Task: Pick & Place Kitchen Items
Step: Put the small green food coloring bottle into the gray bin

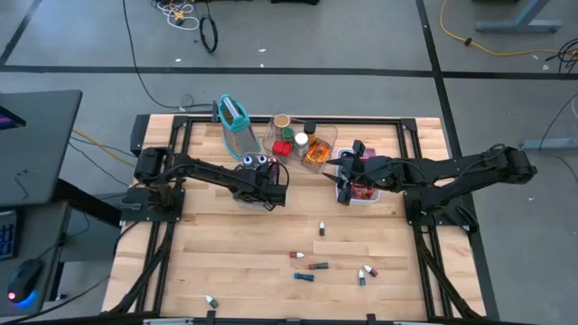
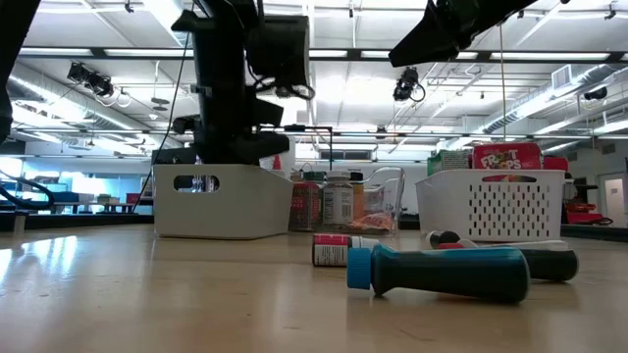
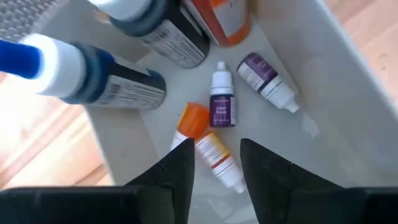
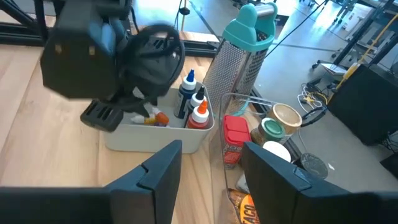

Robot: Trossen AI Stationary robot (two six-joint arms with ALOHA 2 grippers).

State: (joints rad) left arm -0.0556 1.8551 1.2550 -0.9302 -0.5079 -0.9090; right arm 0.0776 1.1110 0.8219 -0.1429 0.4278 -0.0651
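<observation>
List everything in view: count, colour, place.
loose vials: at least six, mixed caps, scattered on the table's near half
dropper vials: four, orange and white caps, lying in the grey bin
squeeze bottles: three, dark and red, standing in the same bin
jars: several, mixed, in the clear tray
grey bin: one, under the left gripper
clear tray: one, back centre
white basket: one, under the right gripper
grater: one, teal-topped, upright, back left
left gripper: open, over the bin
right gripper: open, over the basket
</observation>
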